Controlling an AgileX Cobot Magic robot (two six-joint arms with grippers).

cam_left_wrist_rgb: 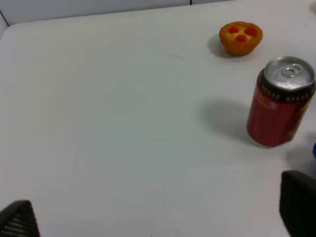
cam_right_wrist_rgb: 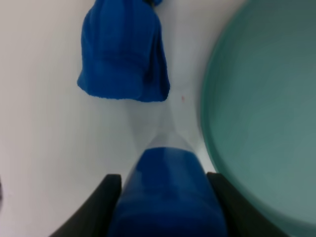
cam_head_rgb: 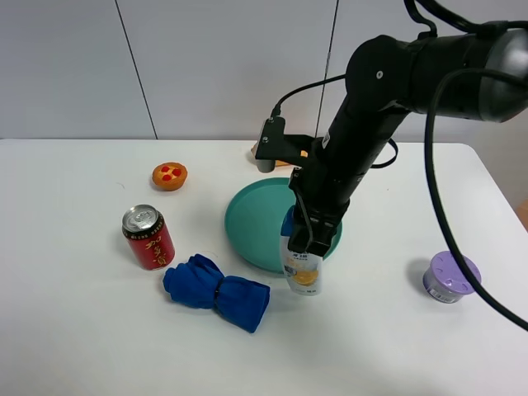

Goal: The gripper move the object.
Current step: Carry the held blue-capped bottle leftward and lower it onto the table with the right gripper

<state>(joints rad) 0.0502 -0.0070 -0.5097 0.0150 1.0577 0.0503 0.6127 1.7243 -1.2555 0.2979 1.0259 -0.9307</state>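
The white bottle (cam_head_rgb: 304,268) with the orange-and-blue label stands upright at the front rim of the teal plate (cam_head_rgb: 247,223). My right gripper (cam_head_rgb: 307,235) comes down from above and is shut on the bottle's top. In the right wrist view its blue cap (cam_right_wrist_rgb: 165,197) fills the space between the two black fingers (cam_right_wrist_rgb: 106,195). I cannot tell whether the bottle's base rests on the table. My left gripper (cam_left_wrist_rgb: 159,212) is open and empty over bare table, with only its fingertips (cam_left_wrist_rgb: 19,219) showing. It is out of the exterior view.
A red can (cam_head_rgb: 148,238) stands left of the plate, also in the left wrist view (cam_left_wrist_rgb: 280,103). A blue cloth (cam_head_rgb: 216,291) lies just left of the bottle. An orange tart (cam_head_rgb: 169,175) sits at the back left. A purple-lidded jar (cam_head_rgb: 450,276) stands at the right.
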